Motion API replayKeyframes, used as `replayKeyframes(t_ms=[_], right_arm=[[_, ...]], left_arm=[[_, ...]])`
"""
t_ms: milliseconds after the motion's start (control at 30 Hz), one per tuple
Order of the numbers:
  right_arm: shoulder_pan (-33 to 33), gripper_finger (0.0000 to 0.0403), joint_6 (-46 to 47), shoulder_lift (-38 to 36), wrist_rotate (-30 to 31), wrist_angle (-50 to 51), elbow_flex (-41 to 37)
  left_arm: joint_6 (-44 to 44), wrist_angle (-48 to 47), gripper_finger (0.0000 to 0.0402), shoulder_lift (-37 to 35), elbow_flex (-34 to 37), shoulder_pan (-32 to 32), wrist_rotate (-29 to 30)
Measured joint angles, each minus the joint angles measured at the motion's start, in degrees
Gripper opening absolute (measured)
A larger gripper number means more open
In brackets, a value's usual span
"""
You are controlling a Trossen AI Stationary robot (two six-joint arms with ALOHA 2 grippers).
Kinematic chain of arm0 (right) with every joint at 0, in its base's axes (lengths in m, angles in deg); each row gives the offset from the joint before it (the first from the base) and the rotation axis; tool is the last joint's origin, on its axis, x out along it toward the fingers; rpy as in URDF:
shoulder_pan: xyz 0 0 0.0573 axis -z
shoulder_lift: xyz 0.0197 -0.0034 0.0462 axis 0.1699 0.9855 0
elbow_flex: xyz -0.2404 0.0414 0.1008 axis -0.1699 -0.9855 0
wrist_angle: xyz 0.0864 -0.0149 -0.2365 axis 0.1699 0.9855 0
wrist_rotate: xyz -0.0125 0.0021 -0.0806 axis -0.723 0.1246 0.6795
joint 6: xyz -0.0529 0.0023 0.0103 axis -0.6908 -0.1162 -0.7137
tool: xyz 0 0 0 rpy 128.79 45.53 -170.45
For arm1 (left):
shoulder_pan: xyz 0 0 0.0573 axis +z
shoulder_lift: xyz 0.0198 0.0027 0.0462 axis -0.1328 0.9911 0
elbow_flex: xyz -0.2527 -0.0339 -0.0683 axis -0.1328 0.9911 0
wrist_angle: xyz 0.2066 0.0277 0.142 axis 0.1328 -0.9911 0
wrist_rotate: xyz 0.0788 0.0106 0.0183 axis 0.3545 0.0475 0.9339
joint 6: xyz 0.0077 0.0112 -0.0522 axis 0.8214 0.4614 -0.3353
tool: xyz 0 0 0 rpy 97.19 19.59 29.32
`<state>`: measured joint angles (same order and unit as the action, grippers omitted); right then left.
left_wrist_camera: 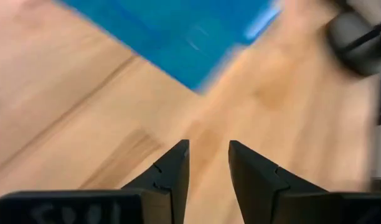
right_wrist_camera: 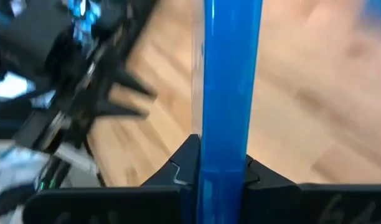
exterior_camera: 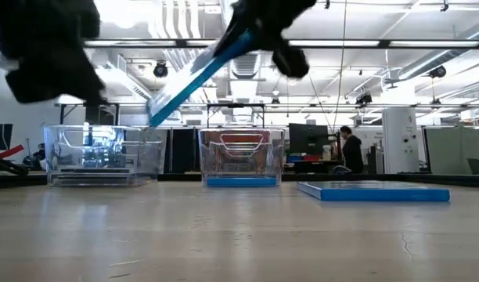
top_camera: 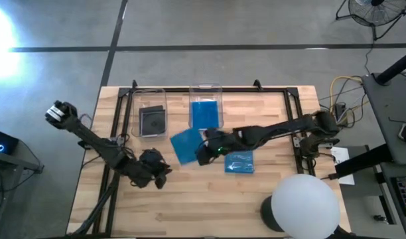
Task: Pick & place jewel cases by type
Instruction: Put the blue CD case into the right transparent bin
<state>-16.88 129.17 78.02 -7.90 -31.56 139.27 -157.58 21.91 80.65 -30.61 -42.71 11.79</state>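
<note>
A bright blue jewel case (top_camera: 185,145) is up in the air, tilted, in my right gripper (top_camera: 206,151), left of the table's middle; in the low view this case (exterior_camera: 199,72) slants down to the left. Another blue case (top_camera: 239,161) lies flat on the table. A third blue case (top_camera: 205,113) lies in the right clear bin (top_camera: 205,87). A dark case (top_camera: 152,121) lies in the left clear bin (top_camera: 152,93). My left gripper (left_wrist_camera: 209,163) is open and holds nothing, low over the wood at the near left (top_camera: 154,169). My right gripper pinches the lifted blue case by its right-hand edge (right_wrist_camera: 225,149) between the two fingers (right_wrist_camera: 185,158). The case stands edge-on between them and runs straight out past the fingertips. It is clear of the table, and its free end (exterior_camera: 163,110) hangs lower than the held end.
A black frame rail (top_camera: 120,119) runs along the table's left, far and right sides. A white round object (top_camera: 306,202) stands at the near right corner. Bare wood lies along the near edge (top_camera: 209,206). A person (exterior_camera: 353,153) stands in the room far behind the table.
</note>
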Motion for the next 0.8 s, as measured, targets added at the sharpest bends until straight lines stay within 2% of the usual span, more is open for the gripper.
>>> replayKeyframes(t_ms=[200,267,467,600,800], right_arm=[[2.6,0.0024,-9.5,-7.7,13.2,2.6,0.0],[4.4,0.0024,-12.5,-9.7,15.8,3.8,0.0],[12.2,0.0024,-21.4,-10.4,11.2,12.3,0.4],[16.2,0.0024,-30.1,-7.4,8.2,19.6,3.7],[19.6,0.0024,-48.5,-0.5,4.2,27.3,11.6]], left_arm=[[3.5,3.7,0.0094,-9.4,-0.4,-2.6,1.2],[4.0,4.4,0.0094,-11.8,-0.4,-2.7,1.2],[4.1,4.7,0.0094,-16.9,-0.4,-2.7,1.2],[4.1,4.8,0.0094,-18.0,-0.4,-2.7,1.2],[4.4,4.8,0.0094,-17.4,-0.3,-2.7,1.7]])
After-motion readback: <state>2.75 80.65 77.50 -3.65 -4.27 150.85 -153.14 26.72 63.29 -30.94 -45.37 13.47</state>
